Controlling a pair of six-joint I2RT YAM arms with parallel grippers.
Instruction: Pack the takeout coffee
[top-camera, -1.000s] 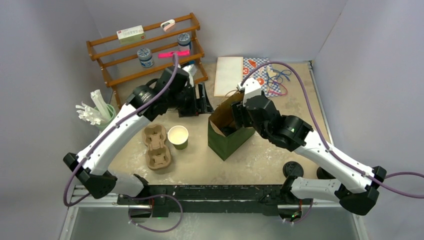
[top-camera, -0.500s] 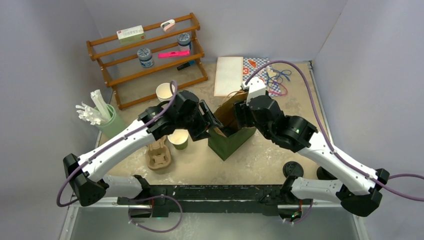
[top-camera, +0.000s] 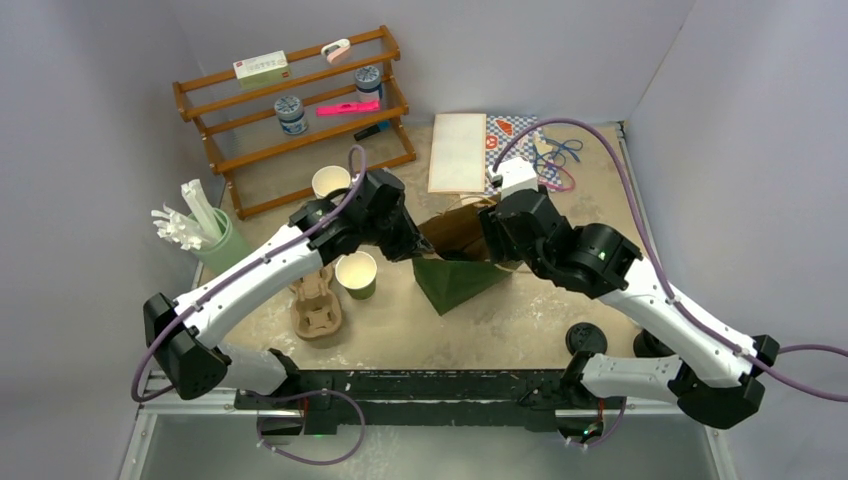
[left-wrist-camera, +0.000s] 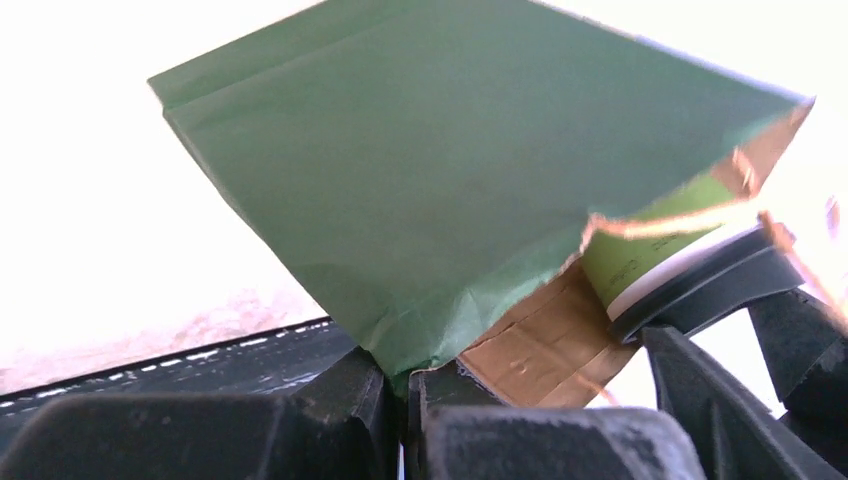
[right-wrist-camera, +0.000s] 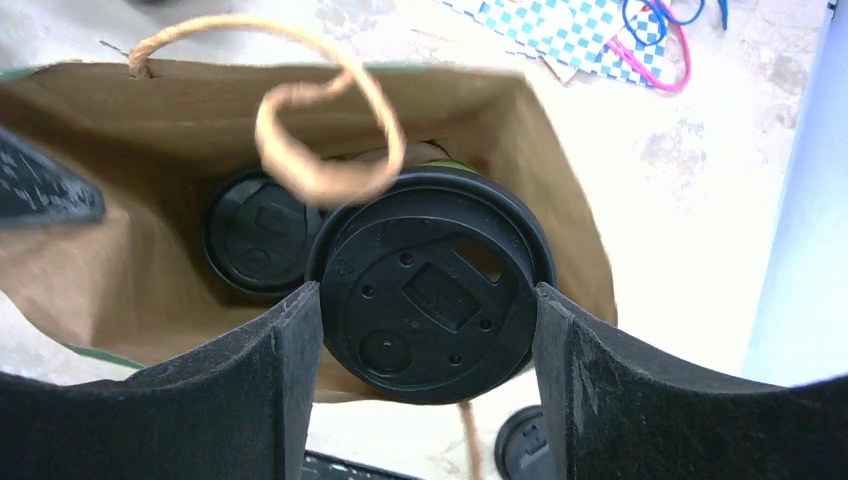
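Observation:
In the right wrist view my right gripper is shut on the takeout coffee, a finger pressed against each side of its round black sip lid. The cup sits in the mouth of the green paper bag, whose inside is brown. In the left wrist view the cup's olive-green side shows past the bag's torn-looking rim. My left gripper is shut on the bag's edge. From above, the bag stands between the left gripper and the right gripper; the cup is hidden there.
A second black-lidded cup lies deeper in the bag, under a twine handle. A lidless green cup stands by a cardboard carrier. A cream cup, wooden rack, straw holder and loose black lids surround.
My left arm moved down at the bag and shut on its rim. The bag stayed standing. The right gripper kept the cup at the bag's mouth.

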